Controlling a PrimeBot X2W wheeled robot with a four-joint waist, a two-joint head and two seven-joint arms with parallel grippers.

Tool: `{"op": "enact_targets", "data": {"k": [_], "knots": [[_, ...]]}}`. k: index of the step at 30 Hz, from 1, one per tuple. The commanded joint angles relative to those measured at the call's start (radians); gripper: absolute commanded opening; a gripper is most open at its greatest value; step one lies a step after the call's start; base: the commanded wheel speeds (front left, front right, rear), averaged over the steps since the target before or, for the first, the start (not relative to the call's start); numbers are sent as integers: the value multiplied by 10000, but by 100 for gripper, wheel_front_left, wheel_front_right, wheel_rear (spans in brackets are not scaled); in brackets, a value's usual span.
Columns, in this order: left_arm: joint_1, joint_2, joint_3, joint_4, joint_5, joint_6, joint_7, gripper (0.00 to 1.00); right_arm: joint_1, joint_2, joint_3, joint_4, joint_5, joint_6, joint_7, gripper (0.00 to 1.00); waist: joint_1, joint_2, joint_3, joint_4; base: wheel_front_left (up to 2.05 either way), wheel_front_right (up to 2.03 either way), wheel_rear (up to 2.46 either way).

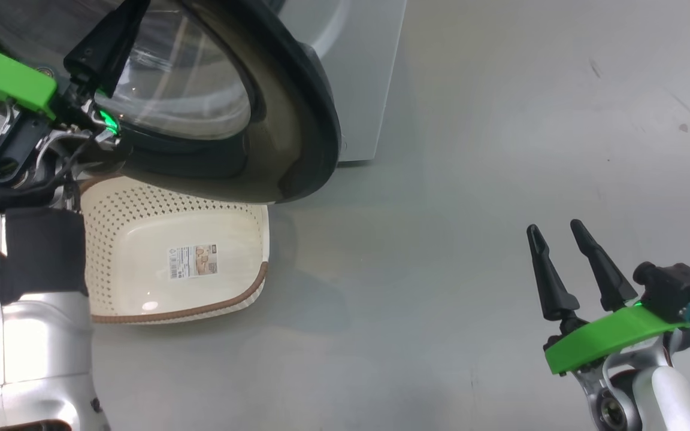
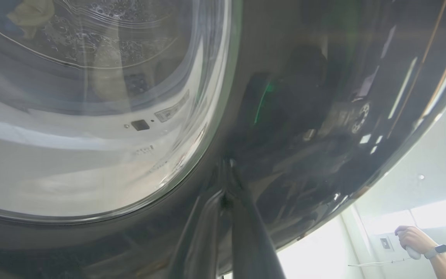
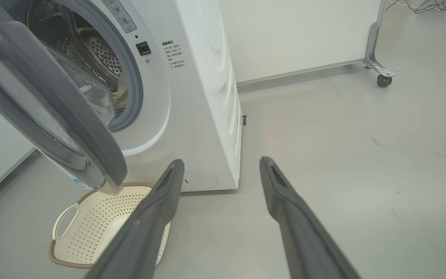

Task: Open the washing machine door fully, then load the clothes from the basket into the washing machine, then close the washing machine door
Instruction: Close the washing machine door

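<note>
Touching the washing machine door (image 2: 304, 97) straight ahead, the left hand (image 2: 229, 166) is closed, empty; right hand (image 1: 554, 226) spread, well apart.

Basket (image 1: 141, 239) on the floor (image 1: 471, 179), just before the washing machine (image 3: 203, 97), under the half-open washing machine door (image 1: 297, 120). Clothes (image 2: 31, 13) inside the drum (image 3: 99, 54), behind that door. Left gripper (image 1: 105, 54) touching the door's rim. Right gripper (image 1: 554, 226) well apart on the right, over the floor.
</note>
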Motion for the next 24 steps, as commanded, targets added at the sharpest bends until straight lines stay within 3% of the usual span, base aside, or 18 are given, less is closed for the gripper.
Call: {"op": "enact_targets", "data": {"k": [1,13,24], "knots": [[-554,240,75,-400,134,-120,-236,0,-408,-28,257,-249,102,102,-144,100,0,0,51,-112,0,0,0],[-736,306,-110,21,104,-123,-1628,0,-642,-28,468,196,311,102,-479,100,0,0,125,-682,0,0,0],[10,461,-743,178,128,-124,-1748,0,-563,-28,-122,330,138,102,-587,100,0,0,-67,-165,0,0,0]]}}
